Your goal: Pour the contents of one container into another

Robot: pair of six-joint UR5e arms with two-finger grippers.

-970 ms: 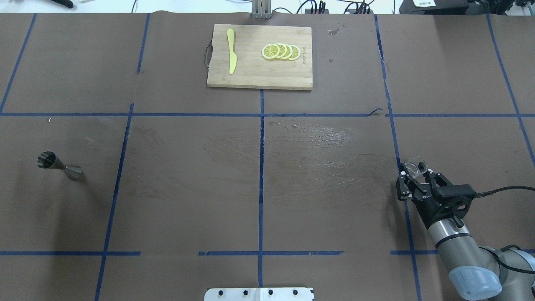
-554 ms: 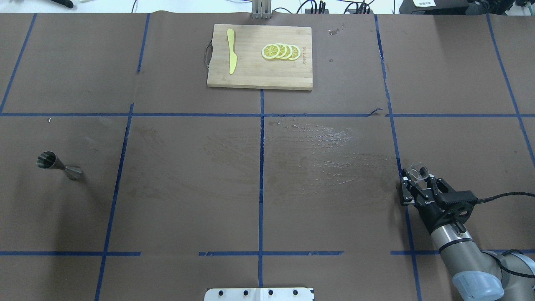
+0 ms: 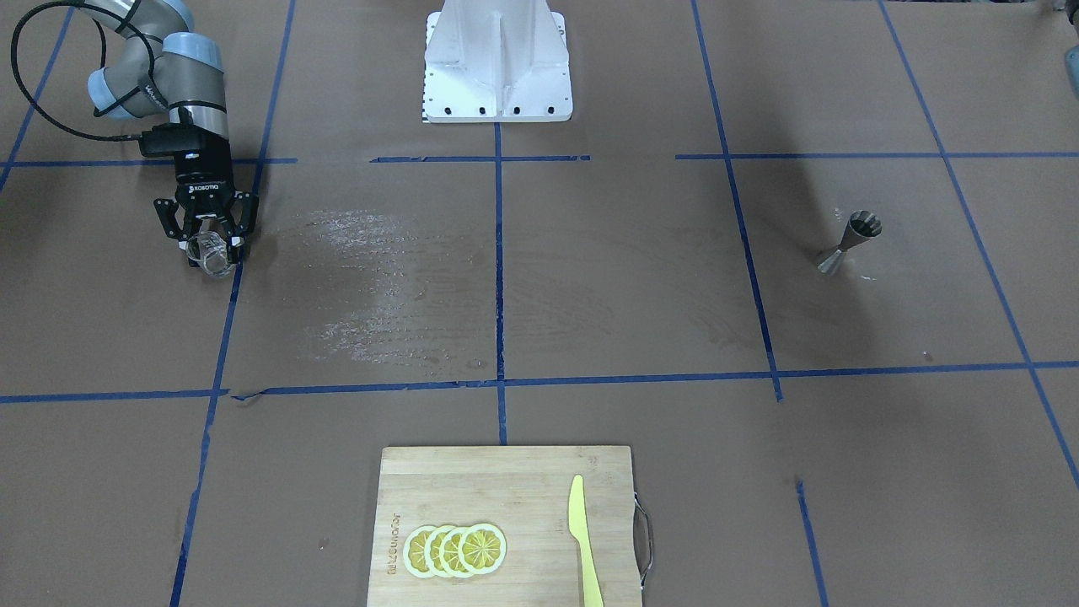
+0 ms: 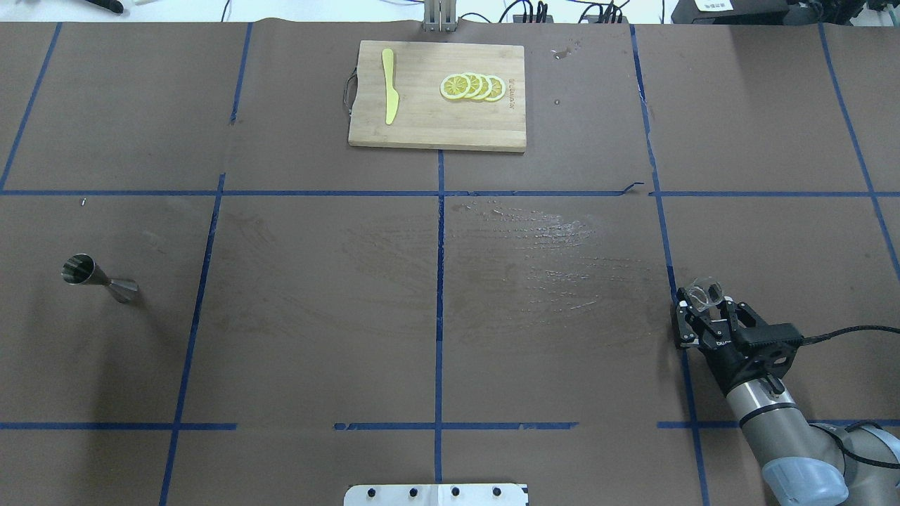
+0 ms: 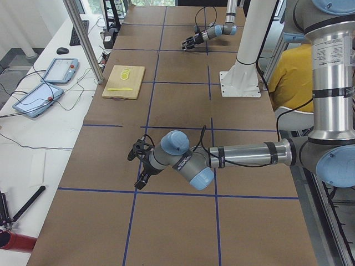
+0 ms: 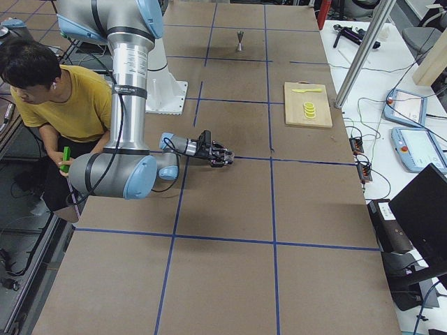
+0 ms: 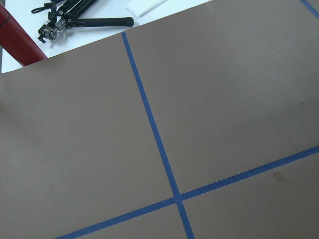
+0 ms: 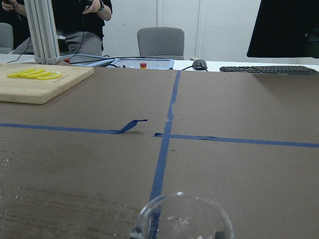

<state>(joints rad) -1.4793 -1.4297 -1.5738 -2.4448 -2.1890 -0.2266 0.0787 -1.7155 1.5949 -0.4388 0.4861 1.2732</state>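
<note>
Drawn back a little toward the robot since a second ago, the right gripper [image 4: 703, 303] has carried the small clear glass beaker [image 4: 706, 290] slightly nearer and to the right.

At the far left of the brown paper-covered table [image 4: 316, 316], the small grey steel hourglass-shaped jigger [image 4: 98, 280] stands upright on its own, well apart from everything else. The left gripper [image 5: 138, 165] shows only in the side view, low over the brown paper beside a blue tape line [image 5: 145, 145]; its claw is spread.

Toward the middle, at the far edge, lies a rectangular light wooden cutting board [image 4: 436, 119]. A flat yellow plastic knife [image 4: 389, 86] rests on its left part, and a row of overlapping yellow lemon slices [image 4: 472, 86] on its right part.

Nearer, just right of the centre tape line, a streaky whitish patch [image 4: 534, 225] marks the paper.

At the near right, the right claw is opening, with the beaker still between its two black fingers, right beside a blue tape line. The wrist view shows the beaker's round rim [image 8: 184, 214] at the bottom of the picture, between the fingertips. Whether the glass touches the table is unclear.
</note>
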